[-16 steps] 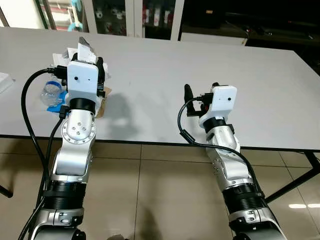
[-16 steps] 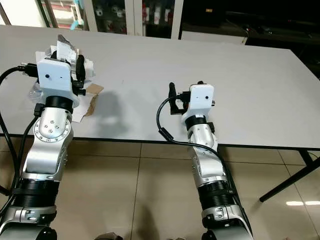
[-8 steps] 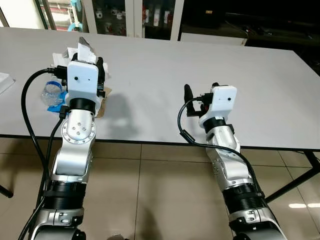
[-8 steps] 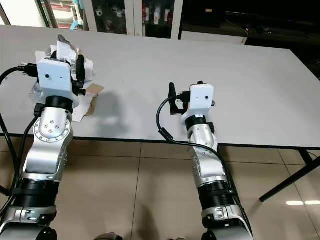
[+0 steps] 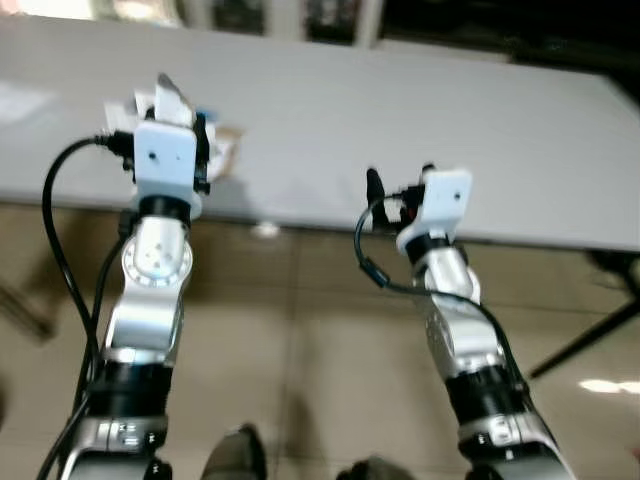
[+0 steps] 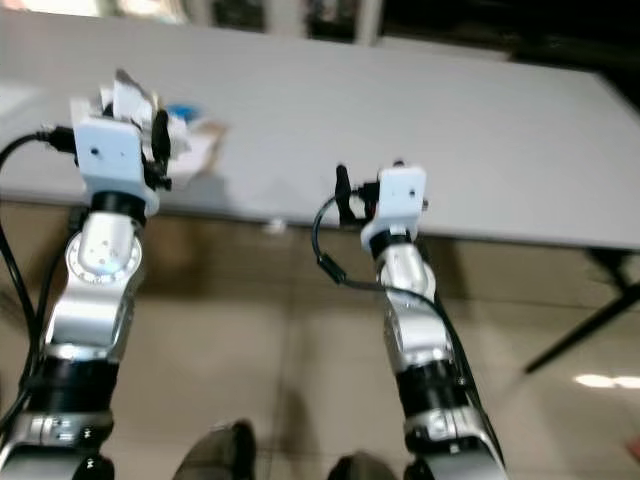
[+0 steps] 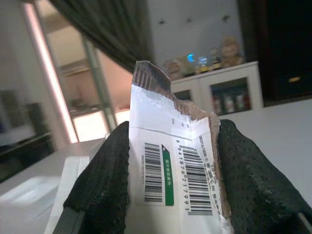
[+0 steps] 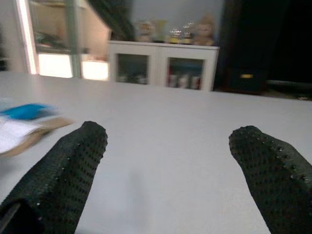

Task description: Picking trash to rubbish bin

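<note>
Both silver arms reach forward and up from the bottom of the head views, wrists raised, white wrist housings facing the camera. The left pincer (image 7: 170, 195) is held high on the robot's left, its two black fingers (image 7: 105, 185) pressed against the sides of a torn card (image 7: 170, 170) that stands upright between them. The right pincer (image 8: 170, 175) is lower and nearer the middle, its fingers (image 8: 68, 165) spread wide apart with nothing between them.
</note>
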